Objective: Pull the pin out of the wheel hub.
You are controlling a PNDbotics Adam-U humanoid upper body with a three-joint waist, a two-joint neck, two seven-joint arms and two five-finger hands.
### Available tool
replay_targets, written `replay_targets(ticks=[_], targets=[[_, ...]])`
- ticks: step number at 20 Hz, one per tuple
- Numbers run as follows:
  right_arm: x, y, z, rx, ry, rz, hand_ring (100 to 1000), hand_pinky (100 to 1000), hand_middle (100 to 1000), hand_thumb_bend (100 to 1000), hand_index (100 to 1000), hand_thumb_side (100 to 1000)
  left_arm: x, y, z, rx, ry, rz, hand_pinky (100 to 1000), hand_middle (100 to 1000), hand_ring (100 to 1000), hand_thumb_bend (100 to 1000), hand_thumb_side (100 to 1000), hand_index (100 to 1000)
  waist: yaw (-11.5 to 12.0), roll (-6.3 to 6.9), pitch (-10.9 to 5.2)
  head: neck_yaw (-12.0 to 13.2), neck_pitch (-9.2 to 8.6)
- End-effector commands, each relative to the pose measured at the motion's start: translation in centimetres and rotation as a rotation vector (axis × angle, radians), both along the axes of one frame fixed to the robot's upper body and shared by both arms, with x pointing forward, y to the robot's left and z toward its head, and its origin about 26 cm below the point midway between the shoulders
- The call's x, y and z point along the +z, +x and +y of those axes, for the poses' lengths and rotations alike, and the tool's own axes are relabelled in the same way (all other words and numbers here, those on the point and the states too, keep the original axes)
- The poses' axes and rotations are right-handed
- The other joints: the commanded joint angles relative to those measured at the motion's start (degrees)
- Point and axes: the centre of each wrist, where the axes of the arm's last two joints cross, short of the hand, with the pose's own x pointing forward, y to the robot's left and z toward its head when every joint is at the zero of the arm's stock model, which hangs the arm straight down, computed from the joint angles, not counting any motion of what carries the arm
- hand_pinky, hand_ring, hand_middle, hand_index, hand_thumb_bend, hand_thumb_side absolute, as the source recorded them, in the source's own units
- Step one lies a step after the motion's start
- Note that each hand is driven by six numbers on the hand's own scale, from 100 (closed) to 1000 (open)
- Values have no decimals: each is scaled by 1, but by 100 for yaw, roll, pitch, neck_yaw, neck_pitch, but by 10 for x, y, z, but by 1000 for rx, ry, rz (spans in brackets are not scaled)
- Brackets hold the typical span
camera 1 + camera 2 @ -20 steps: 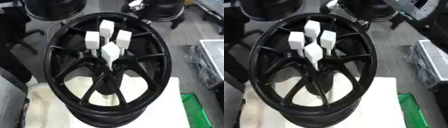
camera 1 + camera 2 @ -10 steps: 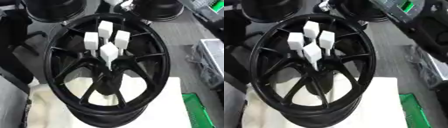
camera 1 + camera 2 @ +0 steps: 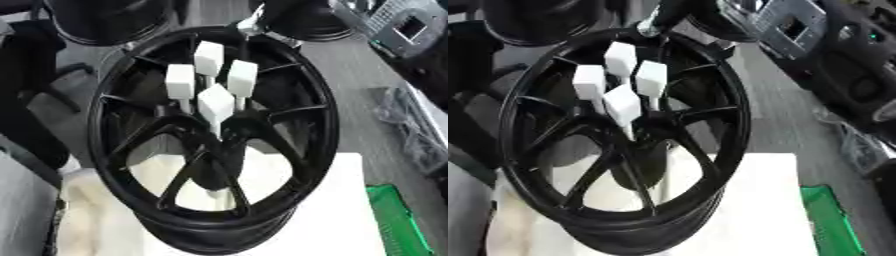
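- at the far left only dark shapes are seen beside the wheel; nothing there can be made out as a robot hand.
- the black wheel hub (image 3: 210, 150) is laid flat, face up, on a white padded surface (image 3: 341, 210), its spokes fanning out from the centre.
- four pins with white block heads are seated round the hub centre: one at the left (image 3: 179, 82), one at the top (image 3: 208, 57), one nearest and lowest (image 3: 215, 102), one at the right (image 3: 241, 77). thin stems are seen running from the heads down into the hub.
- the pins are judged light and stiff, the heads blocky and easily pinched; hold is best taken on two flat sides of a head, with the pull kept along the stem so it is not bent or jammed.
- the wheel is judged heavy and unlikely to shift.
- at the lower right a green crate (image 3: 833, 220) is seen beside the pad.
- the right hand is shown at the top middle in either view, its fingers set wide open.
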Motion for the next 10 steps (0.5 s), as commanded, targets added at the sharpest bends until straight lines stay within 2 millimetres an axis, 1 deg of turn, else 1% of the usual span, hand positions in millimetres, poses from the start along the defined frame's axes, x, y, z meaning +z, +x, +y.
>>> replay_targets(ticks=[1, 5, 10], targets=[[10, -5, -4, 1, 1, -25, 828, 828, 802, 528, 873, 239, 15, -2, 6, 7, 20, -39, 737, 868, 885, 966, 540, 875, -5, 18, -98, -2, -6], [5, -5, -8, -12, -7, -4, 826, 826, 800, 528, 872, 242, 15, -2, 6, 1, 22, -41, 741, 869, 888, 942, 547, 877, 1, 10, -88, -31, -6], [1, -9, -13, -11, -21, 17, 817, 821, 796, 531, 869, 253, 17, -2, 6, -5, 23, -51, 743, 870, 889, 927, 551, 878, 9, -34, -58, -164, -6]])
